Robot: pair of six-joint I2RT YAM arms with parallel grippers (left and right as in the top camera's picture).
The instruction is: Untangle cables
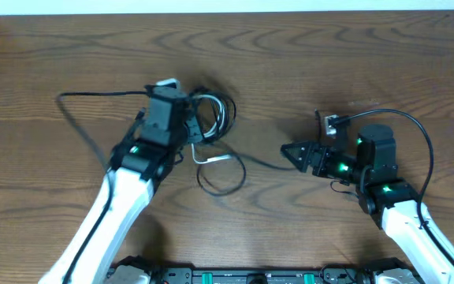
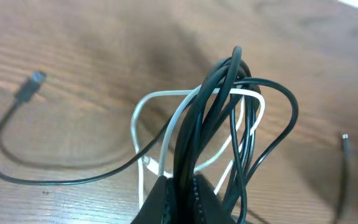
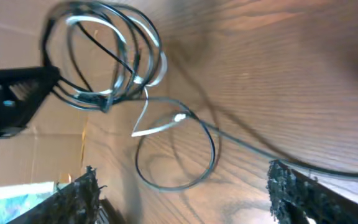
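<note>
At mid-bench, slightly left, find the cables: a knot of black loops with one white cable threaded through. Pinched at its base by the left gripper, shut hard on the strands and apparently holding them up off the wood. Trailing from the knot: a loose black loop hanging in the air just below, and a long black lead running off right, past the right gripper, to its plug. To the right of that loop, near but not touching, see the right gripper, jaws spread wide, empty, pointed at the knot. Looks like the pulling-apart step: anchor secured, nothing separated yet. Calls next for reaching the open gripper in, choosing one strand only, probably the white one or the hanging loop, closing on it, then drawing away slowly so the loops slide free rather than cinch.
</note>
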